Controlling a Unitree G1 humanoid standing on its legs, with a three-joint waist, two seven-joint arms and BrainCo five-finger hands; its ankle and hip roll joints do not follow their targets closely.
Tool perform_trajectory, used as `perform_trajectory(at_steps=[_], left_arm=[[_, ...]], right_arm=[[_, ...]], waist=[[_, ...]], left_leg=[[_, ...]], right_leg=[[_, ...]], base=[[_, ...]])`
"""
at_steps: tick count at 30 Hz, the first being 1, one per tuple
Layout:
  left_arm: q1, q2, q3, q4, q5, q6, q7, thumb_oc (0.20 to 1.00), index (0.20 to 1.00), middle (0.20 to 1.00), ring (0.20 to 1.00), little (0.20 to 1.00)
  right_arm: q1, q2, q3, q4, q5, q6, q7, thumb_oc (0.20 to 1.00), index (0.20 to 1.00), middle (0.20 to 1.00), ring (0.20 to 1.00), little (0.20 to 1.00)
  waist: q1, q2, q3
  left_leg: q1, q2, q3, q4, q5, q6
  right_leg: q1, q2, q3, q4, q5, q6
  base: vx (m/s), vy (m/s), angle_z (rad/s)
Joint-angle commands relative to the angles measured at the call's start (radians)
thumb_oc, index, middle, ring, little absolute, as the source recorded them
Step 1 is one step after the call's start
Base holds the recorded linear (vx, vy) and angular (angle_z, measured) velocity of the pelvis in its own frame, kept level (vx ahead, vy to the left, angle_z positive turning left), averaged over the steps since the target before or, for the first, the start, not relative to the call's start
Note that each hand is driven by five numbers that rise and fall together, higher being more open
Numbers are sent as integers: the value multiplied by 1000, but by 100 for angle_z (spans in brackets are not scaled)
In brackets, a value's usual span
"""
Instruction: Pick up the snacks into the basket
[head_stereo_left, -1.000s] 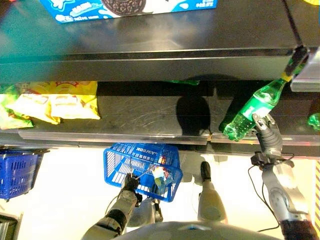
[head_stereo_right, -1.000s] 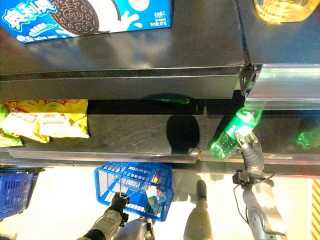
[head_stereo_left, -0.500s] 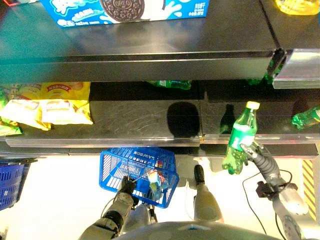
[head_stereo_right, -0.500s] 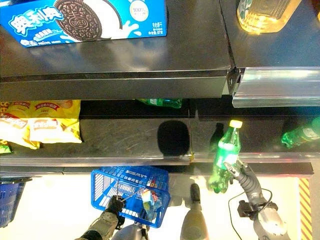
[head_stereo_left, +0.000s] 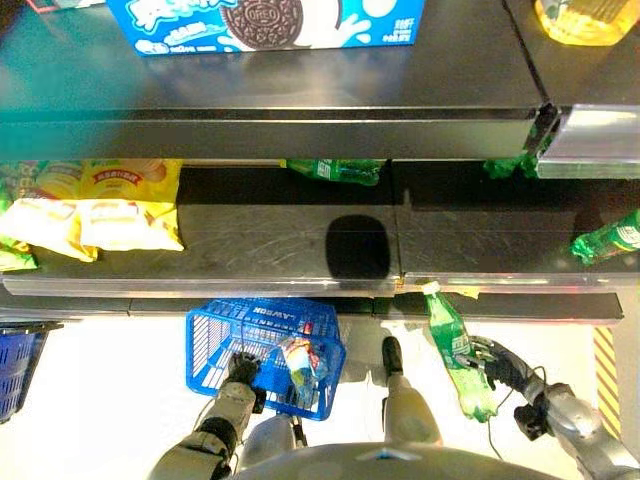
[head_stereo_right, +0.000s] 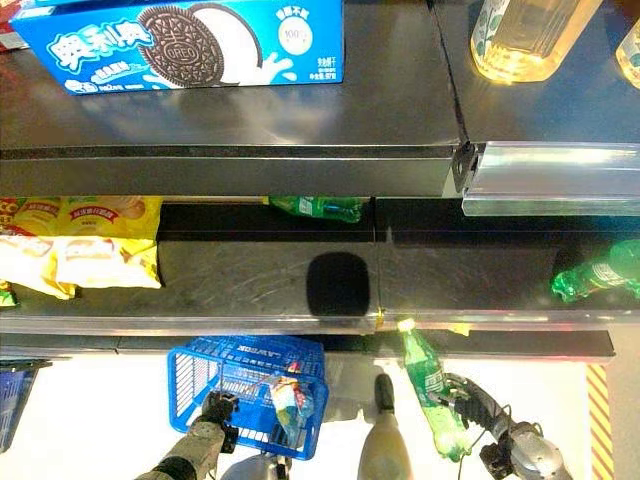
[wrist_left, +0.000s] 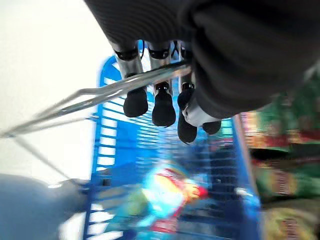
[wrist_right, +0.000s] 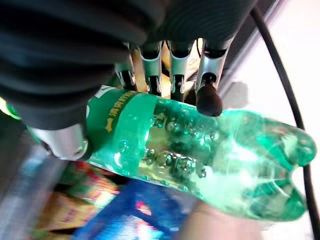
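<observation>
Curling round a green bottle (head_stereo_left: 459, 352), the right hand (head_stereo_left: 498, 361) has its fingers (wrist_right: 209, 98) and thumb clasped about the labelled middle, below the front edge of the lower shelf (head_stereo_left: 300, 285); the bottle is clear green plastic with bubbles inside, its cap end tilted up toward the shelf, its base cut off by nothing but partly masked by the fingers in the head views; the left hand (head_stereo_left: 240, 372) has its fingers (wrist_left: 163, 107) hooked over the wire handle of the blue basket (head_stereo_left: 215, 340), which hangs below the shelf with a colourful snack packet (head_stereo_left: 298, 358) inside, blurred in the wrist view; yellow snack bags (head_stereo_left: 100, 205) lie at the shelf's left end, cropped by the frame; another green bottle (head_stereo_left: 612, 238) lies at its right end.
</observation>
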Motion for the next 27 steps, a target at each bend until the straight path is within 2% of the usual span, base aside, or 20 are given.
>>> perform_trajectory(at_steps=[1, 6, 9, 10, 17, 27], left_arm=[[-91, 47, -13, -105, -57, -69, 32, 200, 200, 200, 200, 200], [-105, 52, -61, -260, -89, -83, 7, 200, 200, 200, 200, 200], [-117, 41, -76, -315, -116, -80, -3, 200, 200, 200, 200, 200], [-129, 31, -90, -334, -123, -81, -8, 200, 200, 200, 200, 200], [-168, 3, -140, -314, -120, -65, 19, 200, 200, 200, 200, 200], [-239, -25, -197, -305, -116, -54, 69, 200, 200, 200, 200, 200]], right_arm=[[-108, -6, 13, -40, -92, -37, -51, 200, 200, 200, 200, 200], [-216, 41, 76, 63, -215, -4, -102, 200, 200, 200, 200, 200], [-300, 94, 111, 133, -282, 27, -151, 200, 200, 200, 200, 200], [-350, 137, 129, 186, -298, 40, -186, 200, 200, 200, 200, 200], [-491, 257, 222, 330, -348, 64, -289, 200, 200, 200, 200, 200], [-612, 325, 314, 400, -332, 63, -337, 200, 200, 200, 200, 200]], waist=[[25, -1, 44], [41, 4, 72], [51, 6, 90], [56, 8, 101], [73, 5, 130], [93, 4, 172]], left_leg=[[-18, 0, -104, 1, -15, -20], [-41, -5, -118, 1, -4, -15], [-59, -6, -124, 1, 4, -15], [-72, -6, -128, 1, 11, -15], [-113, -7, -139, 1, 27, -17], [-161, -5, -156, 1, 45, -21]], right_leg=[[-23, -10, -30, 36, 9, 45], [-40, -14, -39, 38, 17, 44], [-55, -13, -40, 40, 22, 42], [-66, -11, -39, 38, 27, 41], [-99, -9, -46, 40, 34, 39], [-134, -8, -57, 43, 38, 36]], base=[[-57, -11, 3], [-44, -7, 6], [-55, -8, 3], [-38, -13, 3], [-19, -8, 6], [-10, -4, 6]])
